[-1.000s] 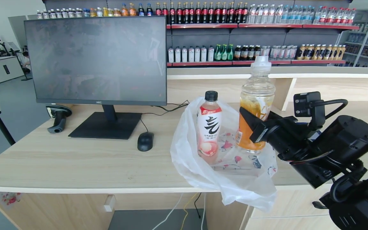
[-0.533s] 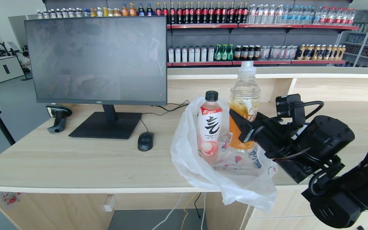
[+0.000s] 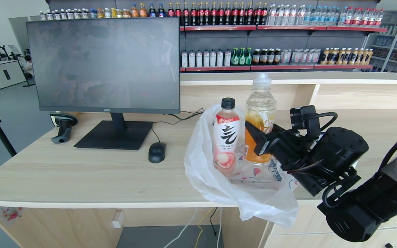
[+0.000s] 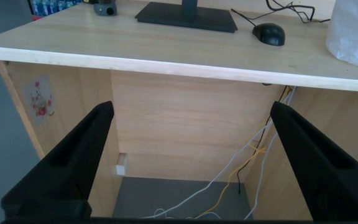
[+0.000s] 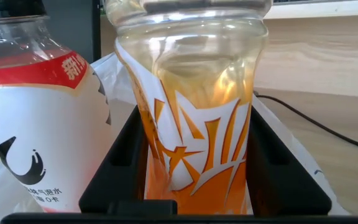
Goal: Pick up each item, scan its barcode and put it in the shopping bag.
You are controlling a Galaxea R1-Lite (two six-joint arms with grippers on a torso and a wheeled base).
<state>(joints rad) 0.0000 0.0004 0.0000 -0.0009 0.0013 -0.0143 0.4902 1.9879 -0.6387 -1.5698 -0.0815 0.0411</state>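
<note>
My right gripper (image 3: 261, 139) is shut on an orange drink bottle (image 3: 260, 117) with a clear top and white cap, held upright inside the open white shopping bag (image 3: 219, 179) on the counter. In the right wrist view the orange bottle (image 5: 194, 130) sits between the two black fingers (image 5: 120, 168). A pink-and-white bottle (image 3: 225, 137) with a black cap stands in the bag just left of it, also seen as the white-labelled bottle (image 5: 36, 124) in the right wrist view. My left gripper (image 4: 188, 162) hangs open below the counter's front edge (image 4: 166, 65), with nothing between its fingers.
A monitor (image 3: 103, 65) on its stand, a black mouse (image 3: 156, 152) and a handheld scanner (image 3: 62, 128) occupy the counter's left part. Cables hang under the counter (image 3: 198, 224). Shelves of bottles (image 3: 271, 34) line the back wall.
My right gripper has carried the orange bottle down and to the left, lowering it into the bag beside the pink bottle. The left gripper was already open and has not moved.
</note>
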